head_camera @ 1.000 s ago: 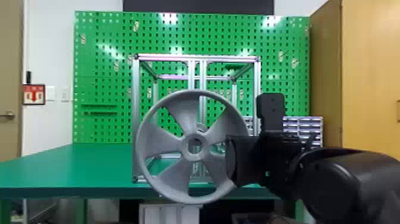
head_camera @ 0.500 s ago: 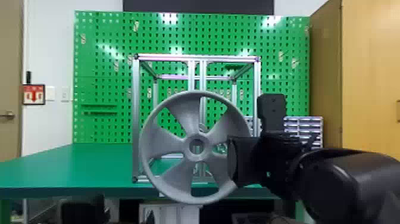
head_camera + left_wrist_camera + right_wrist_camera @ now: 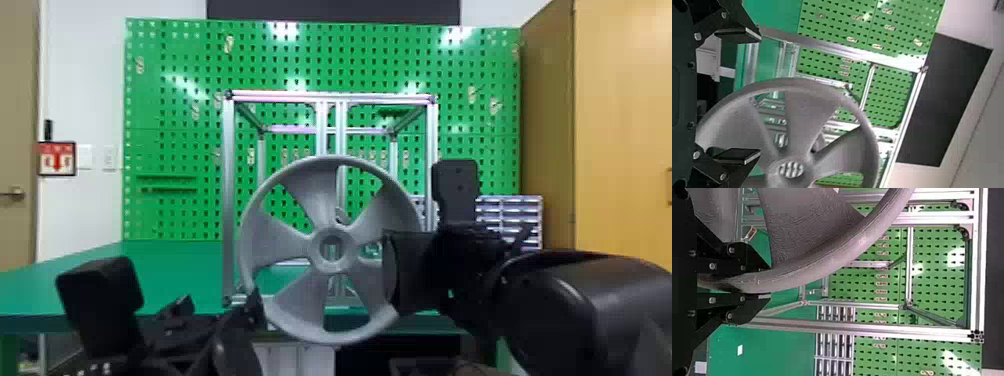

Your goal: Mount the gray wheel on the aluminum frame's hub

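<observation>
Gray five-spoke plastic wheel [image 3: 315,192] is upright in front of the silver aluminum-profile frame [image 3: 228,200], above the near edge of the green table [image 3: 175,270]. Black right gripper [image 3: 770,282] has its fingers clamped on the wheel's rim; black left gripper [image 3: 759,96] has its fingers spread, nothing between them, close to the wheel's other side.

Risks: one-sided hold, so the wheel could swivel in the right fingers if the left gripper bumps the rim, or tip if pushed onto the hub off-centre. The bore looks lower than the small round gray part [image 3: 342,216] behind it, probably the hub; pushing in like that would likely jam it. A left finger could also catch a spoke while closing.

Versus the earliest head frame: left arm has come up from the bottom edge; wheel sits slightly further right; right arm about the same.
</observation>
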Tool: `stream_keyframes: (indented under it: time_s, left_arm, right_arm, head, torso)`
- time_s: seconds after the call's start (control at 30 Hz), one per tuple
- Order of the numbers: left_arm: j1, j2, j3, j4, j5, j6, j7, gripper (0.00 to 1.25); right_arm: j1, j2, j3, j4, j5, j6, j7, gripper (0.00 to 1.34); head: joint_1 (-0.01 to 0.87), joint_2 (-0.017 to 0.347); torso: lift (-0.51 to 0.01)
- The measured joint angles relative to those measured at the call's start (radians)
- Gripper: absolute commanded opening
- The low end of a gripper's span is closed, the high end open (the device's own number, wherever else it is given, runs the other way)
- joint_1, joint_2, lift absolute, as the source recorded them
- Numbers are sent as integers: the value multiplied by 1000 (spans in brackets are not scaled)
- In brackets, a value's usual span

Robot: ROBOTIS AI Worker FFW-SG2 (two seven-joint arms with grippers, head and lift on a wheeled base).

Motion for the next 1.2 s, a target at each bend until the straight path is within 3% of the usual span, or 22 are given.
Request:
stream_keyframes:
  time_s: [0.53,1.03,1.2]
  left_arm:
    - [-110,-10,-55,240,-11,-166,-28,960]
    - [-185,-48,-95,369,-41,-248,-29,758]
    - [-194,-58,-95,396,-46,-259,-29,744]
  right_arm:
    - [-2,0,9,1,-13,-8,0,235]
    - [-3,0,16,5,-13,-15,0,236]
    - [-1,0,16,6,-14,-17,0,236]
  head:
    - [-5,6]
    - [-5,6]
    - [-5,6]
  torso:
    - [-499]
    - [-499]
    - [-499]
